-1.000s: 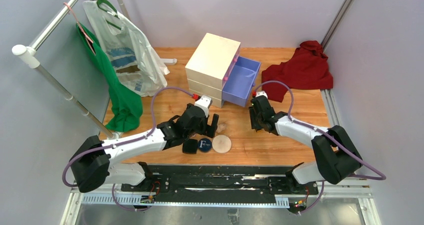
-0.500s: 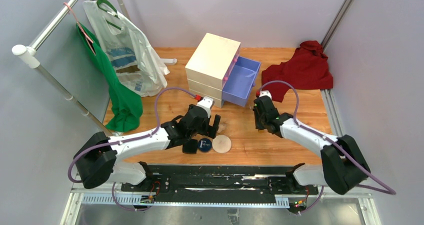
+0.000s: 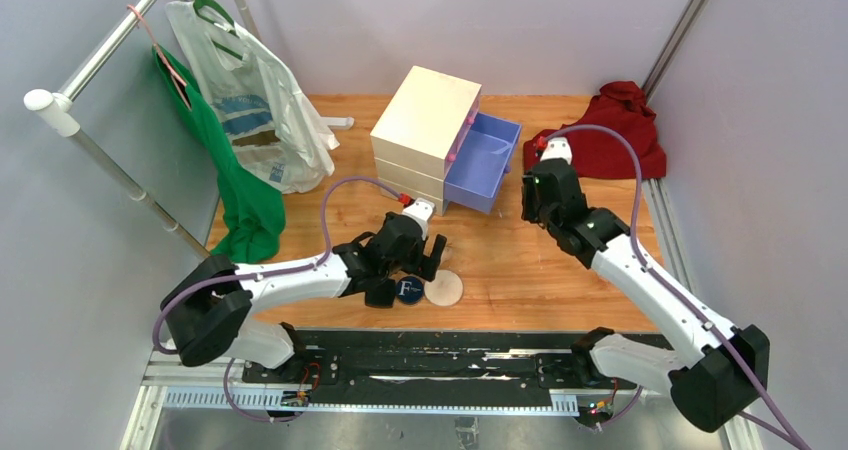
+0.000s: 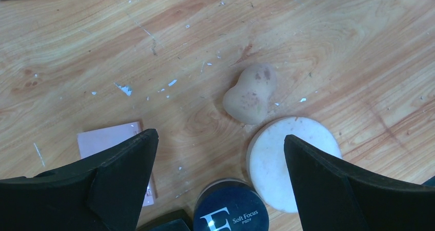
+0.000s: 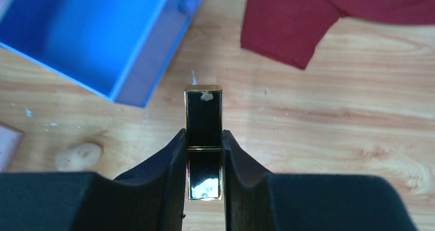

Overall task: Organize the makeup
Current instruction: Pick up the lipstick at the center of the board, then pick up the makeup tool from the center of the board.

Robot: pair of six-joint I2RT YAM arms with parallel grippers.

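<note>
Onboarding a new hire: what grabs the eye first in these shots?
The right gripper clamps a black-gold lipstick above the table, near the open purple drawer of the cream chest. The left gripper hovers wide open over the beige sponge, beige round puff and navy compact.

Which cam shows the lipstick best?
Right wrist: the lipstick sits mid-frame, clamped between the right gripper fingers, with its black case and gold trim clear. Top view: it can't be made out at the gripper. Left wrist: not in frame.
</note>
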